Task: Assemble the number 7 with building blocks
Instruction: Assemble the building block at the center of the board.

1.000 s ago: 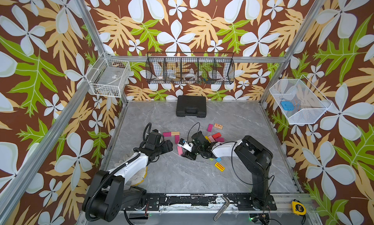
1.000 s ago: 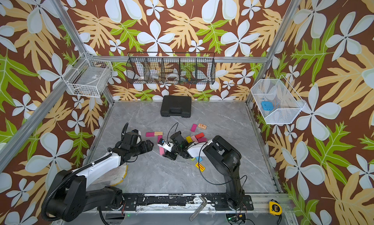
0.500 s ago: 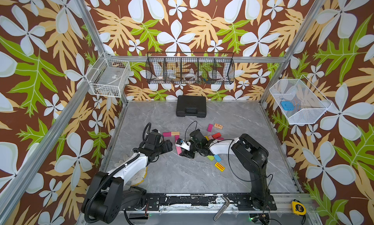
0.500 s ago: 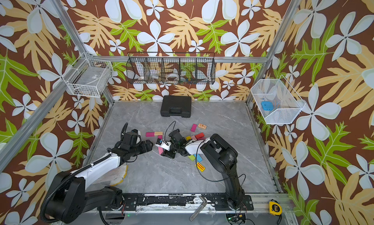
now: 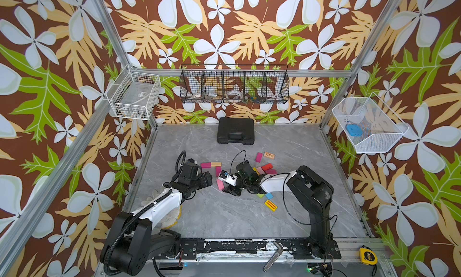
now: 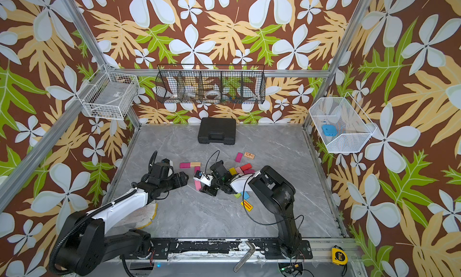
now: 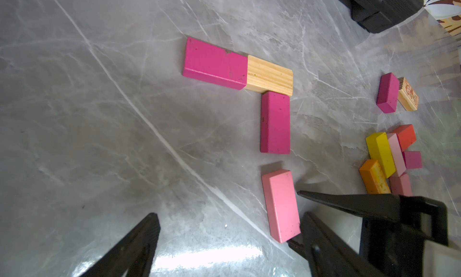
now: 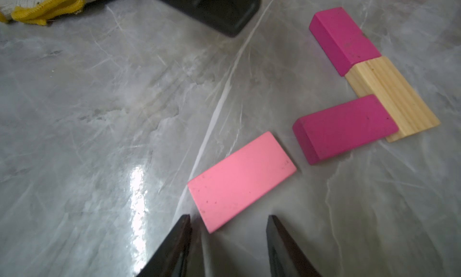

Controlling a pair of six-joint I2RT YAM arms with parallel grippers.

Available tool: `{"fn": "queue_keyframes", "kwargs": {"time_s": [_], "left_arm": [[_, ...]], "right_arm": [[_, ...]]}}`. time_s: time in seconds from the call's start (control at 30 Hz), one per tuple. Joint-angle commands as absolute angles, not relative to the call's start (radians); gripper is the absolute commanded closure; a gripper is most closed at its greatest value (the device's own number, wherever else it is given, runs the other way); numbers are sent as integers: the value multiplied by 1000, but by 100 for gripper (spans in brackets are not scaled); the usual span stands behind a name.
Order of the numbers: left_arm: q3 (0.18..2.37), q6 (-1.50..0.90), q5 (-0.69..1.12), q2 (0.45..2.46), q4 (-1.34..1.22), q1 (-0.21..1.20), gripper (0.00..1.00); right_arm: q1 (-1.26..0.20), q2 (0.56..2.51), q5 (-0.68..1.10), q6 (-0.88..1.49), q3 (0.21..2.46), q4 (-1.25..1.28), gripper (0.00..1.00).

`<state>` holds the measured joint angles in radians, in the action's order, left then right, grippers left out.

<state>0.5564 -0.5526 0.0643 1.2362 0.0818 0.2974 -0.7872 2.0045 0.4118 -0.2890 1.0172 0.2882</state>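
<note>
Building blocks form an angle: a magenta block and a plain wood block lie end to end, and a second magenta block hangs from the wood one. A pink block lies flat just past it with a small gap, slightly askew. My right gripper is open, low over the table, with the pink block's near corner just inside its fingertips and untouched. My left gripper stands wide open and empty left of the pink block. Several loose blocks lie to the right, among them a yellow red-striped one.
A black case sits at the back of the marble table. A magenta block and a printed wood block lie in front of it. A white and yellow glove lies under my left arm. Wire baskets hang on the walls.
The right arm's elbow swayed slightly left and back, while its gripper stays at the pink block. The left arm and the laid blocks have not moved.
</note>
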Motion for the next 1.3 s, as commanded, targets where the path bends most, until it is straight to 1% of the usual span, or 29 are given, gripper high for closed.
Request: {"fn": "queue_keyframes", "kwargs": {"time_s": [0.0,0.17,0.33,0.53,1.27], "left_arm": [[560,-550,62,1232,78,297,9],[560,-549,62,1232,76,297,10],[563,-549,62,1233,77,297,9],[564,-550,64,1235,74,297,9],[561,-549,75,1237,60,296,9]], "right_arm": [[-787,2008,359,-262,996,172,51],[-788,2018,348,-249,1004,183,52],[-792,2032,368,-244,1025,189,60],[-800,2031,379,-234,1020,195,63],[-822,2045,396,-202,1028,202,67]]}}
